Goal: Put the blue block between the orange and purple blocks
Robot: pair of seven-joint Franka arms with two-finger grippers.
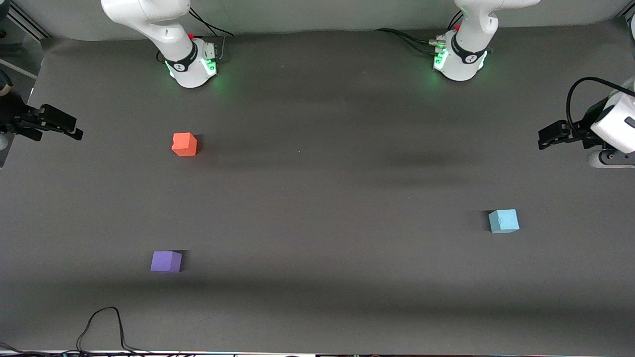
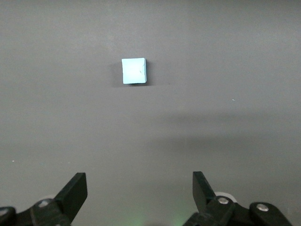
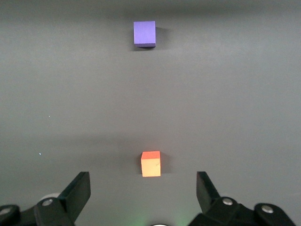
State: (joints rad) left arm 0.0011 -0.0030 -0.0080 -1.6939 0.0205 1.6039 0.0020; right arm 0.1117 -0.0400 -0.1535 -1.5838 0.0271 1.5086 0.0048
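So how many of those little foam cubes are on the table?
3. The orange block and the purple block lie toward the right arm's end, the purple one nearer the front camera. The blue block sits toward the left arm's end.

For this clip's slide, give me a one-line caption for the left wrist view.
Open left gripper hangs above the dark table, the blue block lying ungrasped ahead.

Both arms wait raised at the table's ends, left gripper [image 2: 138,195] and right gripper [image 3: 141,195] spread wide, holding nothing.
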